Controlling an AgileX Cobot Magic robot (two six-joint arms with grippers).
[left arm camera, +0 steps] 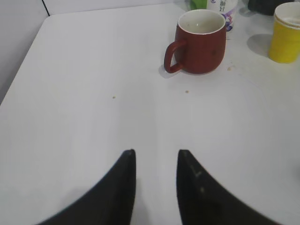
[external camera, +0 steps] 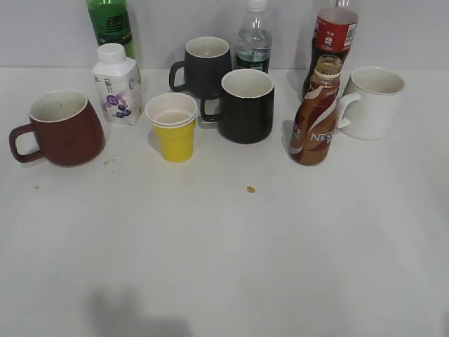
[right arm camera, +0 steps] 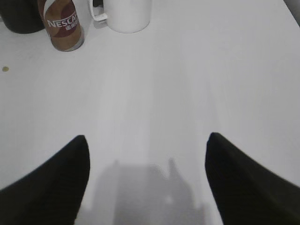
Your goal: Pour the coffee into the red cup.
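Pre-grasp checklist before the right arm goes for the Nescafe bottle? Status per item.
1. Coffee bottle upright, cap off: ok.
2. Right pincer open, nothing held: ok; the bottle is ahead of it to the left.
3. Room around the bottle: not ok. The white mug stands close on its right and the cola bottle right behind; touching or not, cannot tell.
4. Red cup upright, mouth open: ok. Its inside looks empty in the left wrist view.
5. Left pincer free: ok, slightly open, apart from the cup.
6. Pour path: not ok; the yellow paper cup and black mug stand between.
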